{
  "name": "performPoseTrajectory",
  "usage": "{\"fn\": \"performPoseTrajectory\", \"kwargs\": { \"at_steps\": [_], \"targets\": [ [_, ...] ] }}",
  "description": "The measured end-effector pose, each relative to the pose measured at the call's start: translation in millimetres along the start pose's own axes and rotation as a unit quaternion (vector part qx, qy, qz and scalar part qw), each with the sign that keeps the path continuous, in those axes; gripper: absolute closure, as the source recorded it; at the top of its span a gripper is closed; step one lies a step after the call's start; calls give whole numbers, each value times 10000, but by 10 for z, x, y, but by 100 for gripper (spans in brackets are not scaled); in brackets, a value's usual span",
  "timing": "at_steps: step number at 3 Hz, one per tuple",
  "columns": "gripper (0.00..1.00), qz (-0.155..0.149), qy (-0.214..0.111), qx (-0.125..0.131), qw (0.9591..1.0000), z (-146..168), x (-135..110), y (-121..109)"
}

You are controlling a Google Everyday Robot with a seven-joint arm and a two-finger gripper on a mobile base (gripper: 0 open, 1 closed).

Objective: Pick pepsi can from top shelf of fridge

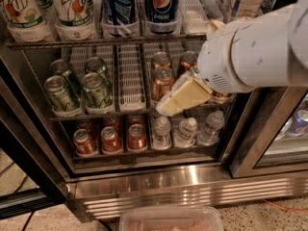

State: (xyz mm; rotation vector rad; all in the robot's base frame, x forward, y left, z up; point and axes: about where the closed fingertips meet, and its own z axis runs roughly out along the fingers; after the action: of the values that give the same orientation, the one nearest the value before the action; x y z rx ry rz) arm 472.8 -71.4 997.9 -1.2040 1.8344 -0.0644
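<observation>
The pepsi can [162, 6], dark blue with the globe logo, stands at the front of the top shelf [96, 43] of the fridge [192, 186], whose door is open. A lighter blue striped can [119, 6] stands to its left, and 7UP bottles [72, 8] stand further left. My gripper [179, 100], cream-coloured on a bulky white arm [250, 52], hangs in front of the middle shelf's copper cans. It is below and a little right of the pepsi can and well apart from it. It holds nothing that I can see.
Green cans [79, 85] and copper cans [162, 78] fill the middle rack. Red cans [110, 138] and water bottles [185, 129] fill the lower rack. A dark door frame [250, 143] stands at the right. A clear plastic bin [171, 219] lies on the floor in front.
</observation>
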Motion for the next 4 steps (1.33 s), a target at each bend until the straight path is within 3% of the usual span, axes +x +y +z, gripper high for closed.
{"fn": "performPoseTrajectory", "kwargs": {
  "at_steps": [1,2,3,4],
  "targets": [
    [0,320,-480,428,9974,92,-182,-126],
    [0,689,-867,682,9915,143,-253,-274],
    [0,1063,-1154,804,9843,163,-272,-393],
    [0,1444,-1405,737,9767,214,-285,-454]
  ]
}}
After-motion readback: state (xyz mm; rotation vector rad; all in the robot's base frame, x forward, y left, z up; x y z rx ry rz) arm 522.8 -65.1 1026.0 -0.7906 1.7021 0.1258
